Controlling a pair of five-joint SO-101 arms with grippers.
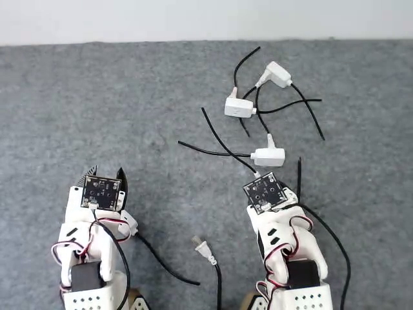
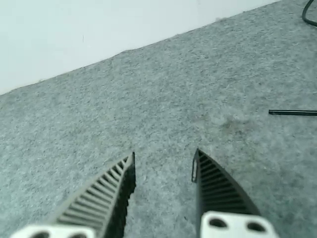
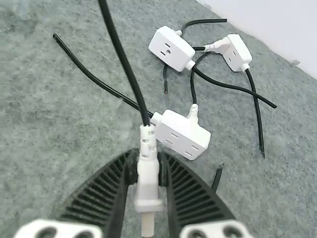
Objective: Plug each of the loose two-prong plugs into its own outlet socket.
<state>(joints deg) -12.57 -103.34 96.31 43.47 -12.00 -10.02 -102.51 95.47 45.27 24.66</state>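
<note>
Pinching a white two-prong plug in the right claw, pressed tight on both sides of it. Running from the back of that plug, a black cord, up and away over the grey table. Lying just past the claw tips, the near outlet socket, white, with little slots on its face, right beside the held plug, touching or not hard to tell. Lying farther off, the middle outlet socket and the far outlet socket, both white, near each other, with thin black cords crossed around them. Resting flat on the table between the two arms, a loose plug with its own black cord, prongs pointing away from the arms, well apart from all three sockets. Hanging low over bare table, the left claw, partly open.
</note>
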